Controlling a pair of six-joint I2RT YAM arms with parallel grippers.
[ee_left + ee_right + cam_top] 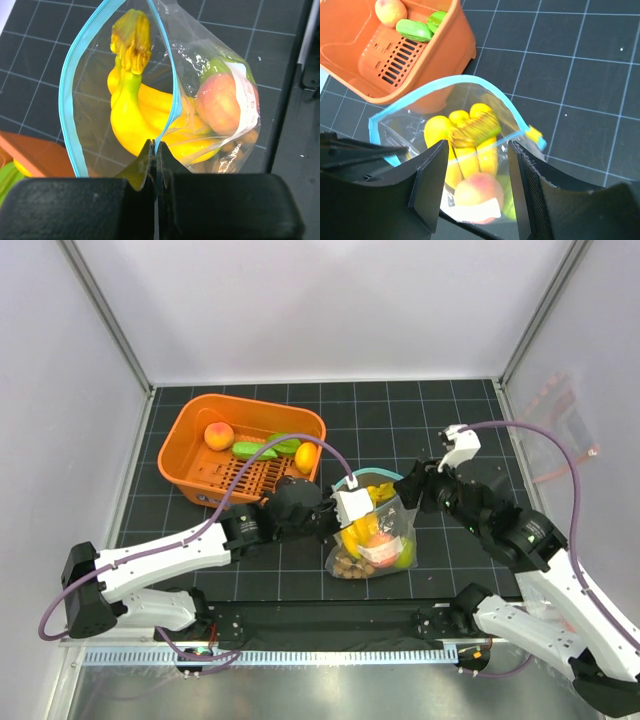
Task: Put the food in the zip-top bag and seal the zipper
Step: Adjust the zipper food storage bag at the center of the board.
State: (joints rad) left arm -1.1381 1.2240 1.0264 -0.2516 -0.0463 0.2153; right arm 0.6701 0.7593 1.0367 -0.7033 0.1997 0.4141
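The zip-top bag stands in the middle of the mat, its mouth gaping. Inside it are a yellow banana bunch, a peach, a green piece and brown balls. My left gripper is shut on the teal zipper at the bag's near rim. My right gripper hovers open just over the mouth, its fingers apart on either side of the bananas and touching nothing. A yellow slider sits at the zipper's right end. A peach, green pieces and a lemon lie in the basket.
The orange slotted basket stands at the back left, close behind the bag. A second clear bag with a pink-red strip leans at the right wall. White walls enclose the black gridded mat.
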